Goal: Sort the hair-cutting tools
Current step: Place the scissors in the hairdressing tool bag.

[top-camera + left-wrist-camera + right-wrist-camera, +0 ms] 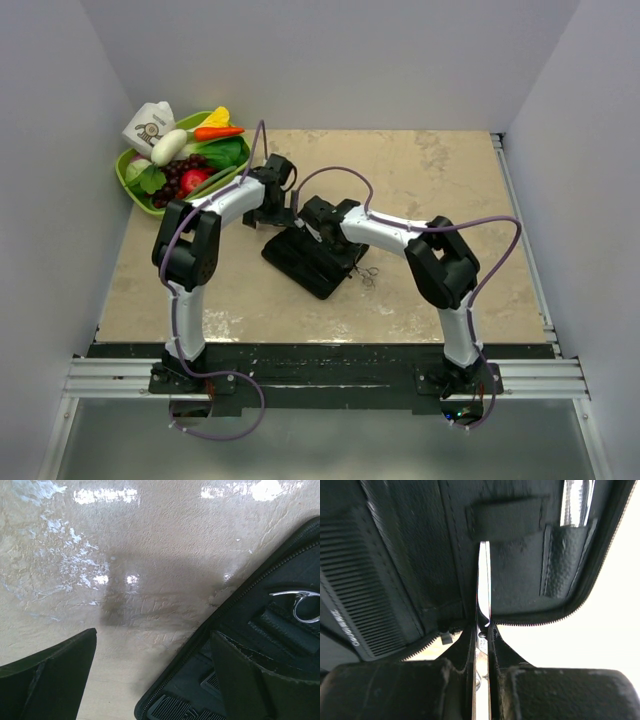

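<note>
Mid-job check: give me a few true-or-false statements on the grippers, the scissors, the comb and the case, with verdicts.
1. The right gripper is shut on a pair of scissors. True.
2. The left gripper holds the comb. False: it is open and empty, at the edge of the case.
3. The comb lies on the bare table. False: it sits inside the case.
4. The case lies open on the table. True.
</note>
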Motion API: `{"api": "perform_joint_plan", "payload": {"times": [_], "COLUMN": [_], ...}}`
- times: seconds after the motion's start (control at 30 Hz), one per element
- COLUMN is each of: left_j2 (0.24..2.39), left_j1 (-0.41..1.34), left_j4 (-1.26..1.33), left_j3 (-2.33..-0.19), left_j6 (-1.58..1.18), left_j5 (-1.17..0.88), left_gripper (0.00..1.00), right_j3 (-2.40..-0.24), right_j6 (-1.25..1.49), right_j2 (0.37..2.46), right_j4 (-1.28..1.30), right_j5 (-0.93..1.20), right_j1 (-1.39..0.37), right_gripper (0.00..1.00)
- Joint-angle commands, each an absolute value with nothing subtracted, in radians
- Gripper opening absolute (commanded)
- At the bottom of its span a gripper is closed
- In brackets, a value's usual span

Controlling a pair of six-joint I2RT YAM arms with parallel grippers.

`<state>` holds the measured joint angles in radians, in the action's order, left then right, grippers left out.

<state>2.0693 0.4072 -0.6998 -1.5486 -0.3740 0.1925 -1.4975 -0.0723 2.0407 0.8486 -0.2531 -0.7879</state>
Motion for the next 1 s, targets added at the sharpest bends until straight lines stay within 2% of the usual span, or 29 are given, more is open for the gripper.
{"api": "perform_joint_plan", "payload": {"times": [0.0, 0.43, 0.63, 0.8, 0.97], "left_j2": [2.019, 2.017, 2.017, 2.017, 2.02], "left_j1": [0.413, 0.413, 0.413, 0.413, 0.413], "left_j4": [-0.707, -0.703, -0.699, -0.698, -0.699], "left_j3": [-1.529, -1.514, -1.511, -1.511, -1.511], "left_j6": [-0.354, -0.353, -0.353, -0.351, -0.353], "left_j5": [0.193, 0.186, 0.179, 0.181, 0.183], "left_gripper": [0.99, 0.99, 0.99, 0.99, 0.99], "right_j3": [-1.569, -1.683, -1.626, -1.497, -1.453], "right_j6": [-0.09, -0.101, -0.138, -0.19, -0.213], "right_j2": [2.063, 2.164, 2.141, 2.056, 2.046], "right_j4": [0.857, 0.847, 0.735, 0.588, 0.571], "right_j5": [-0.27, -0.367, -0.39, -0.305, -0.238], "right_j1": [-0.796, -0.782, -0.781, -0.781, -0.781], "right_gripper": [0.03, 0.03, 0.02, 0.01, 0.01]}}
